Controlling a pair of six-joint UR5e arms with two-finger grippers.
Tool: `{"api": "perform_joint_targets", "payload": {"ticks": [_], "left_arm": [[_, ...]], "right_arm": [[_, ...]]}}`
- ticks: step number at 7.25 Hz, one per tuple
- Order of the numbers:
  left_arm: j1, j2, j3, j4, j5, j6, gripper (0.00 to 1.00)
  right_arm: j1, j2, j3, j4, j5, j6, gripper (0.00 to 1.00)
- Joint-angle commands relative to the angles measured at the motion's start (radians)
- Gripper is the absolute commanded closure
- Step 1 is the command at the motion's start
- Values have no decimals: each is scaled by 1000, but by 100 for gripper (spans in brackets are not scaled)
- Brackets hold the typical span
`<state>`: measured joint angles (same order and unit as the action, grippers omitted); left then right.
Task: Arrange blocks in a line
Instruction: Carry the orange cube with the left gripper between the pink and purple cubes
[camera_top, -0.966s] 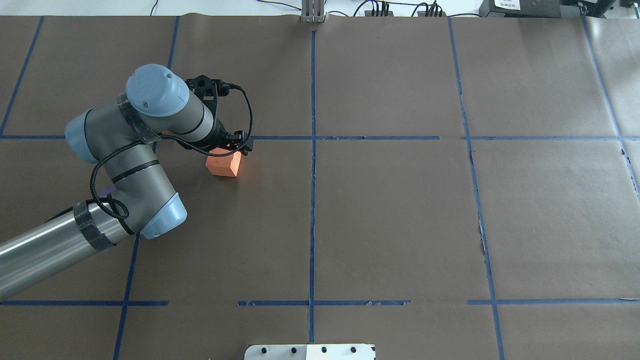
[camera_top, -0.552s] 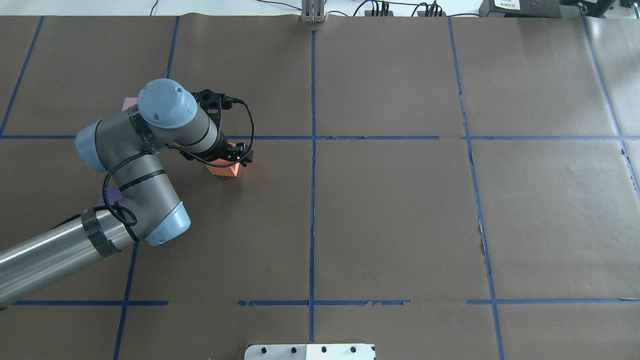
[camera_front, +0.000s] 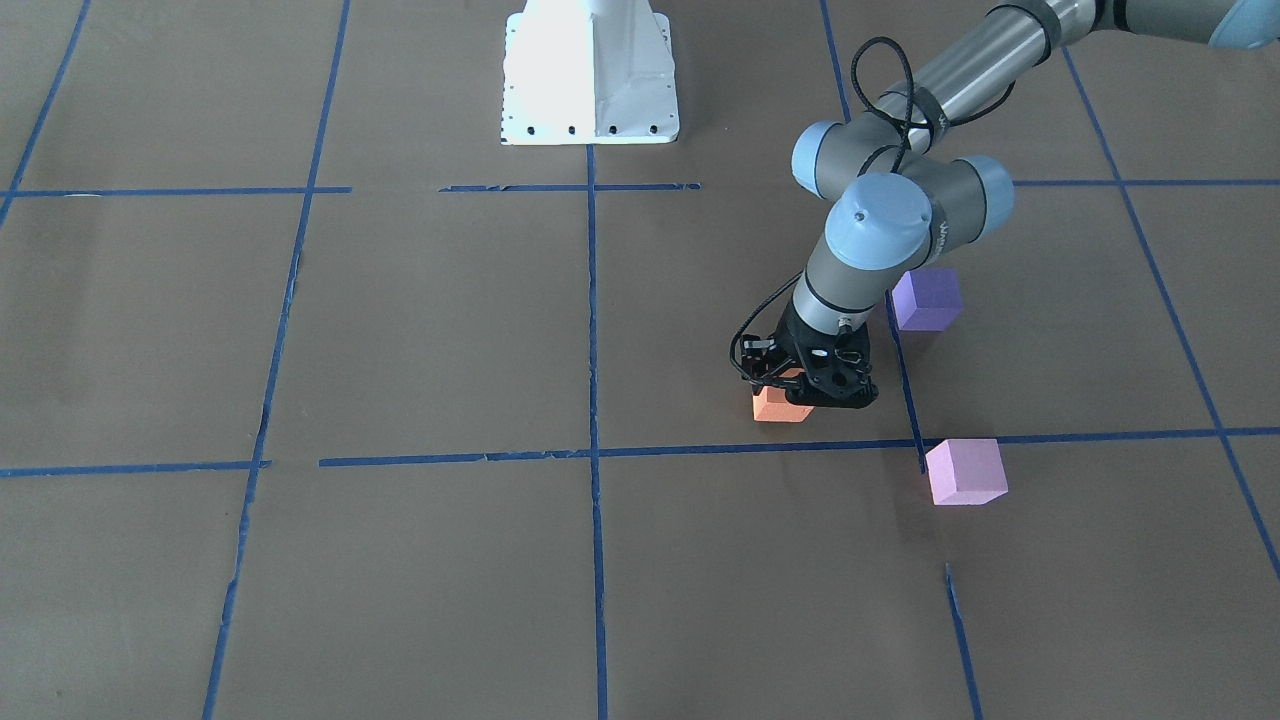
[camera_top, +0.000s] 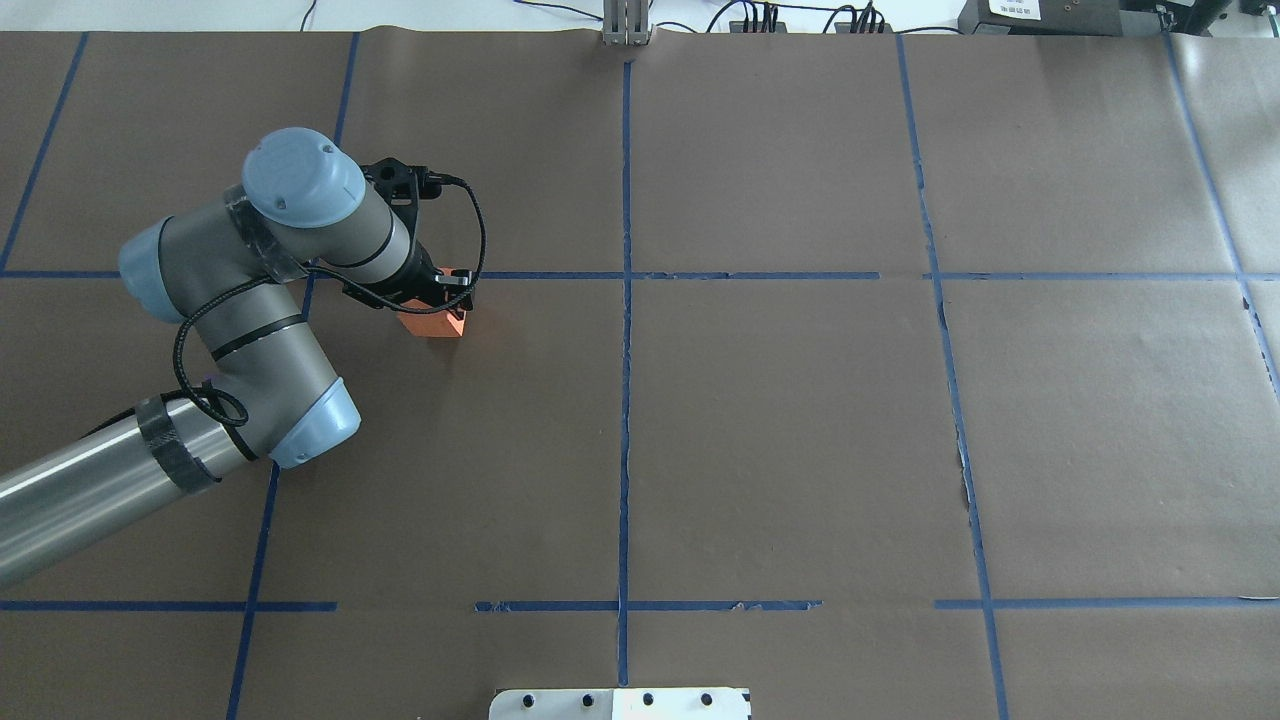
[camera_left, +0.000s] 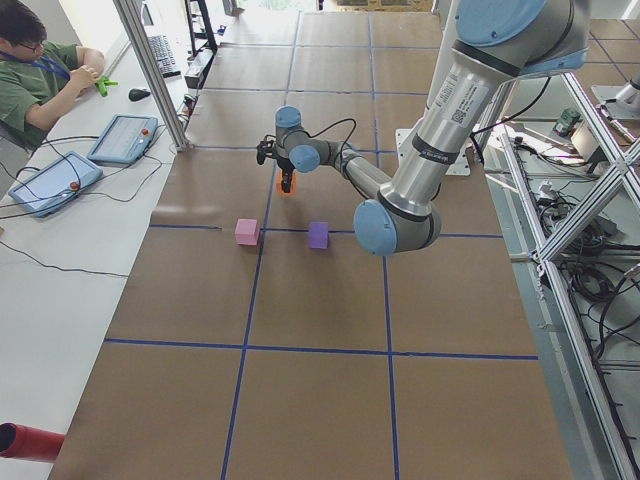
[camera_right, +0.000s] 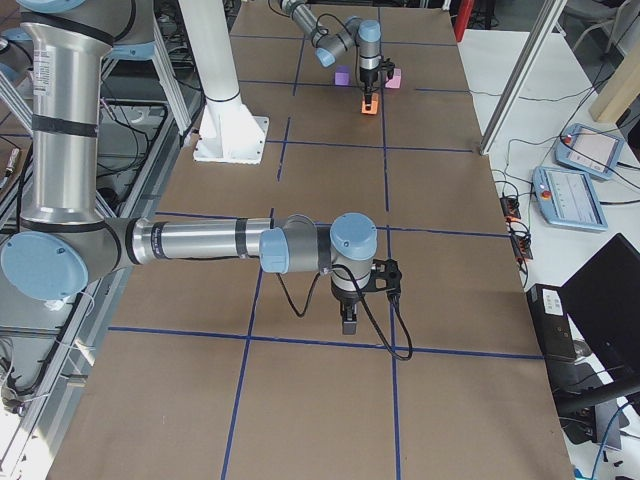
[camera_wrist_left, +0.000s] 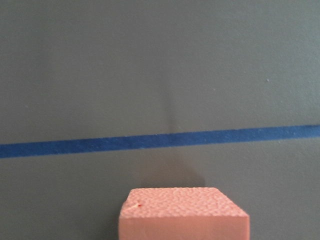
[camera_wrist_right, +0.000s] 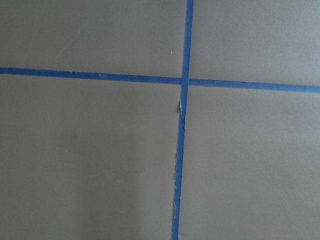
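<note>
A: What is seen around the orange block, and what is hidden?

B: The purple block and the pink block are set apart from it and from each other, both toward the robot's left. In the front view a corner of the purple block is clipped by the left arm. In the overhead view both are all but covered by that arm. Much of the orange block is hidden under the left gripper

A: How is it held, and which way is it turned?

B: It is clamped between that gripper's fingers, just on the robot's side of a tape line; the pink block is found just across that line. Whether it is lifted off the paper cannot be told. It is a cube, so no long axis can be named. In the wrist view its far top edge is seen nearly parallel to the line beyond it

A: And the right gripper?

B: It is shown only in the right side view, pointed down over the paper, well apart from the blocks. Whether it is wide or closed cannot be told

A: The surface and the room?

B: Brown paper is laid over the table and gridded with blue tape, ragged in places. A white base is seen at the robot's edge. An operator is seated at a white side table with two tablets
</note>
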<state>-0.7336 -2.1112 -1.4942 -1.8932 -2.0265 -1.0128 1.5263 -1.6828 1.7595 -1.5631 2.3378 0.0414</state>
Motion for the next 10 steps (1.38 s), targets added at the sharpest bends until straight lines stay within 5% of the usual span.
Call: {"api": "perform_joint_targets", "payload": {"ticks": [1,4,5,7,10], "left_arm": [[-96,126,-76,31,-95,115,80],[-142,255,-64,26,-116,280,79],[-141,263,-57,22,-118,280,71],[-138,261,-55,17,-118,255,0],[-188,261,-87,20,-142,241,0]], "right_arm": [[0,0,0,0,0,0,0],[0,0,0,0,0,0,0],[0,0,0,0,0,0,0],[0,0,0,0,0,0,0],[0,0,0,0,0,0,0]]}}
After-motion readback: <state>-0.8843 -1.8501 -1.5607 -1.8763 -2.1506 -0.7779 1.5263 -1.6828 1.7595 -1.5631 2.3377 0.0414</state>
